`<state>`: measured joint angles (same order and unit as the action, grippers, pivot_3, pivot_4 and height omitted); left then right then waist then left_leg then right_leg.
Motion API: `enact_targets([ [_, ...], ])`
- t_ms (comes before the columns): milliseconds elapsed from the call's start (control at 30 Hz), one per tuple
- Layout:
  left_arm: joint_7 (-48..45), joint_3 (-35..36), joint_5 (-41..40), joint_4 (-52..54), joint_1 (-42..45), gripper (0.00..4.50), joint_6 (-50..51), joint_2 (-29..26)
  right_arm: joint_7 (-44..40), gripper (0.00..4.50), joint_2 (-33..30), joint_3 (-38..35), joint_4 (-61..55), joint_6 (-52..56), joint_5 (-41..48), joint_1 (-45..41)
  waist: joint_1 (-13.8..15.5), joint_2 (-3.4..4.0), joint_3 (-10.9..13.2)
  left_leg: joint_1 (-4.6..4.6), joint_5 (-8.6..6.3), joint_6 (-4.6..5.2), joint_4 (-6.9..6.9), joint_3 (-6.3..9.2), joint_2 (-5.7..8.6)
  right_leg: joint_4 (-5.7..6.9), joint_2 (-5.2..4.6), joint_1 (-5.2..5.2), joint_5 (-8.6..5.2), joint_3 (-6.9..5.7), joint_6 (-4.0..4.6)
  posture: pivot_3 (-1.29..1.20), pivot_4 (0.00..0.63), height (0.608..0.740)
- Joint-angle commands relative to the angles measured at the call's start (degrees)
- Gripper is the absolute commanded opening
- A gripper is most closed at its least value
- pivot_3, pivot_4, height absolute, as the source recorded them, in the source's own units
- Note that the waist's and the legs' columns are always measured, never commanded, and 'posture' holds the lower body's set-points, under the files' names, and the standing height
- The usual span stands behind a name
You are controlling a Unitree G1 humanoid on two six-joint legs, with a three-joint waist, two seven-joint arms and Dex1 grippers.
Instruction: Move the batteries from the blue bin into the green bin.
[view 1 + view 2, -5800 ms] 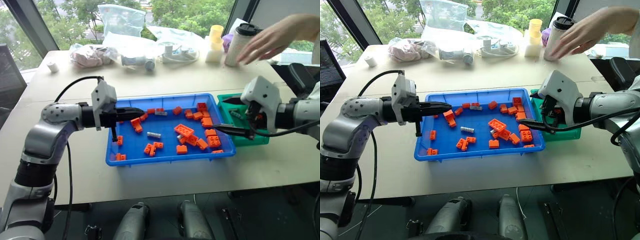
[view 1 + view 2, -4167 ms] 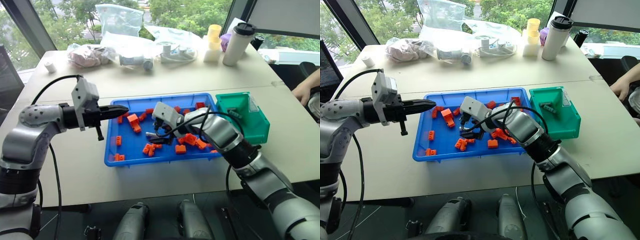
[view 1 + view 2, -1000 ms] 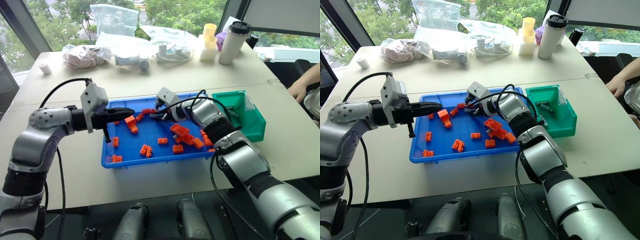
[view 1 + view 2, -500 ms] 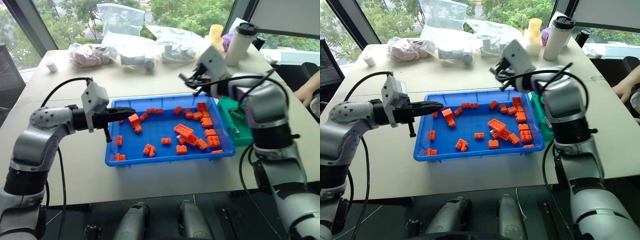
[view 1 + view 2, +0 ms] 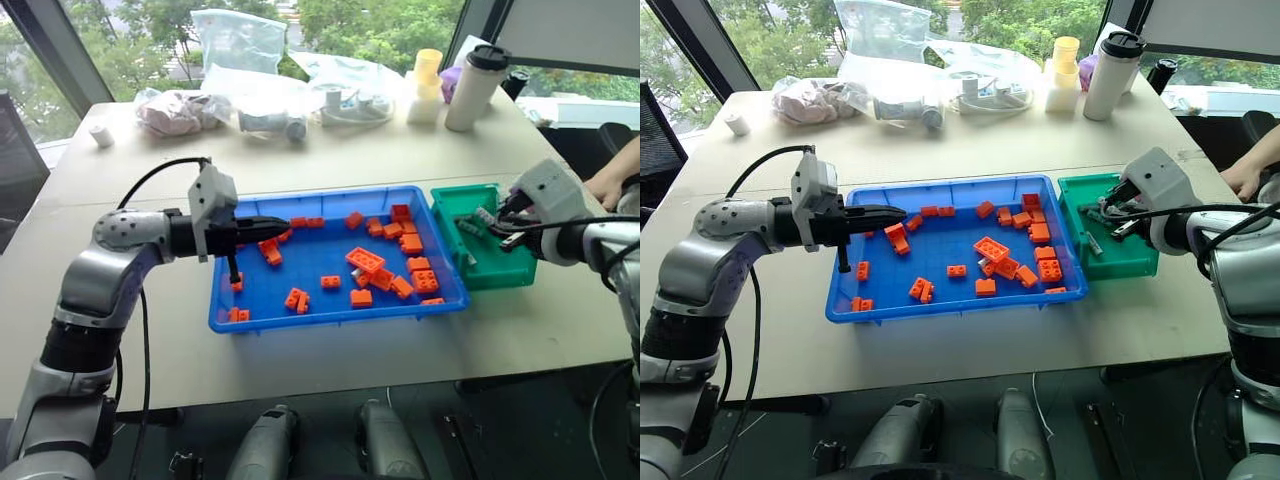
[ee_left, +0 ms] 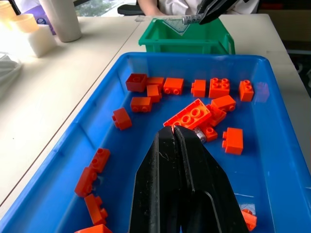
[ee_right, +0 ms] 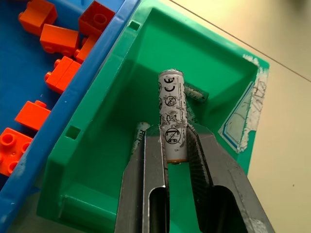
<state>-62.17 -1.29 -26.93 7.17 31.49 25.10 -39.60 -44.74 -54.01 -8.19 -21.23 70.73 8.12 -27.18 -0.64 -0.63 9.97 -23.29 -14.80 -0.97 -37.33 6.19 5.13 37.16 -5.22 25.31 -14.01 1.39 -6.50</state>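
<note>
One battery (image 7: 171,119), silver-grey with printed marks, sits between the right gripper's (image 7: 176,145) fingers, which are clamped on its lower part; its free end points into the green bin (image 7: 121,121). That gripper hangs over the green bin's interior. At least two more batteries lie on the bin floor under it, partly hidden, one near the far wall (image 7: 196,92).

Left gripper (image 6: 176,136): fingers pressed together, nothing between them, hovering level over the blue bin (image 5: 300,317) near its left end.

Blue bin holds scattered orange bricks (image 5: 367,262), thickest toward the right end. One battery (image 6: 198,135) lies in it, tucked against the big flat brick.

Green bin stands just beside the blue bin's right wall, touching or nearly so.
</note>
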Motion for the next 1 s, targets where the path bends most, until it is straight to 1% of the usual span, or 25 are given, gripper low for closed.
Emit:
enact_targets([
  [33, -0.7, 0.5, 0.2, 0.3, 1.3, 0.00, -1.8, 0.1, 0.4, 2.56, -2.0, -3.0, -3.0, -0.6, 1.9, -1.1, 0.1, 0.00, 0.0, 0.00, 0.00, 0.00, 0.00, 0.00, 0.01, 0.00, -0.01, 0.00, 0.00, 0.00, 0.00, 0.00, 0.150, 0.740],
  [100, -0.9, 0.5, 0.3, 0.3, 1.3, 0.00, -1.9, 0.1, 0.4, 3.57, -2.4, -3.1, -3.2, -0.8, 3.1, -2.6, 0.1, 0.00, 0.0, 0.00, 0.00, 0.00, 0.00, 0.02, 0.01, 0.00, -0.02, -0.01, 0.00, -0.02, 0.00, 0.00, 0.150, 0.740],
  [167, -0.9, 0.6, 0.4, 0.3, 1.2, 0.00, -2.0, 0.0, -0.2, 4.47, -1.6, -2.5, -4.3, 0.1, 5.6, -6.1, 0.0, 0.00, 0.0, 0.00, 0.00, 0.00, 0.00, 0.02, 0.01, -0.01, -0.02, -0.01, 0.00, -0.02, 0.00, 0.00, 0.150, 0.740],
  [233, -0.9, 0.7, 0.6, 0.2, 1.2, 0.00, -2.1, -0.1, -1.2, 4.47, 0.2, -1.1, -6.0, 2.1, 9.1, -9.6, -0.2, 0.01, 0.0, 0.01, 0.00, 0.00, 0.02, 0.02, 0.00, -0.01, -0.01, 0.00, 0.00, -0.01, 0.00, 0.00, 0.150, 0.740],
  [300, -0.9, 1.0, 0.5, 0.3, 1.2, 0.00, -2.0, -0.2, -1.2, 4.47, 3.8, 0.3, -7.3, 5.2, 12.7, -12.5, -0.4, 0.00, 0.0, 0.02, 0.00, 0.00, 0.06, 0.03, -0.06, -0.01, 0.05, 0.02, 0.00, -0.01, 0.00, 0.00, 0.150, 0.740],
  [367, -0.8, 1.1, 0.6, 0.4, 1.2, 0.00, -2.0, -0.1, 0.4, 4.47, 8.0, 2.3, -7.7, 7.6, 14.6, -13.9, -0.3, -0.03, 0.0, 0.02, 0.00, 0.00, 0.07, 0.06, -0.08, -0.02, 0.07, 0.01, 0.00, -0.01, 0.00, 0.00, 0.150, 0.740],
  [467, -0.7, 1.2, 0.6, 0.7, 0.9, 0.00, -1.9, -0.2, 3.1, 4.47, 12.2, 5.1, -8.1, 9.5, 15.7, -14.5, 0.2, -0.03, 0.0, -0.02, 0.00, 0.00, 0.01, 0.08, -0.01, -0.02, -0.01, 0.01, 0.00, -0.02, 0.00, 0.00, 0.150, 0.740],
  [533, -0.3, 1.4, 0.6, 1.2, 0.7, 0.00, -1.7, -0.2, 6.3, 4.47, 16.8, 9.6, -6.3, 10.1, 15.0, -14.8, 0.3, -0.04, 0.0, -0.06, 0.00, -0.01, -0.04, 0.14, 0.05, -0.03, -0.08, 0.00, 0.00, -0.09, 0.00, 0.00, 0.150, 0.740],
  [600, 0.1, 1.7, 0.5, 1.9, 0.3, 0.00, -1.4, -0.5, 8.6, 4.47, 19.2, 13.6, -5.0, 9.6, 14.1, -14.7, 0.1, -0.05, 0.0, -0.06, 0.01, -0.01, -0.04, 0.14, 0.05, -0.03, -0.13, 0.00, 0.00, -0.09, 0.00, 0.00, 0.150, 0.740],
  [767, 0.7, 2.3, 0.3, 3.1, -1.0, 0.00, -1.0, -1.3, 10.4, 4.47, 17.0, 22.4, -2.3, 4.0, 10.8, -12.5, 0.0, -0.04, 0.0, -0.07, 0.08, -0.14, -0.01, 0.14, 0.06, -0.02, -0.14, 0.05, 0.00, -0.09, 0.00, 0.00, 0.150, 0.740],
  [900, 1.3, 2.8, 0.0, 4.0, -1.8, 0.00, -0.6, -2.0, 10.6, 4.47, 16.9, 25.1, -0.2, 1.0, 9.8, -10.7, -0.1, -0.04, 0.0, -0.06, 0.04, -0.08, -0.01, 0.14, 0.06, -0.02, -0.07, 0.04, 0.00, -0.11, 0.00, 0.00, 0.150, 0.740],
  [1000, 1.6, 3.1, -0.1, 4.4, -2.1, 0.00, -0.5, -2.2, 10.5, 4.47, 16.9, 24.9, 0.8, 0.6, 10.0, -10.6, -0.1, -0.04, 0.0, -0.06, 0.04, -0.07, 0.00, 0.14, 0.05, -0.01, -0.05, 0.05, 0.00, -0.10, 0.00, 0.00, 0.150, 0.740],
])
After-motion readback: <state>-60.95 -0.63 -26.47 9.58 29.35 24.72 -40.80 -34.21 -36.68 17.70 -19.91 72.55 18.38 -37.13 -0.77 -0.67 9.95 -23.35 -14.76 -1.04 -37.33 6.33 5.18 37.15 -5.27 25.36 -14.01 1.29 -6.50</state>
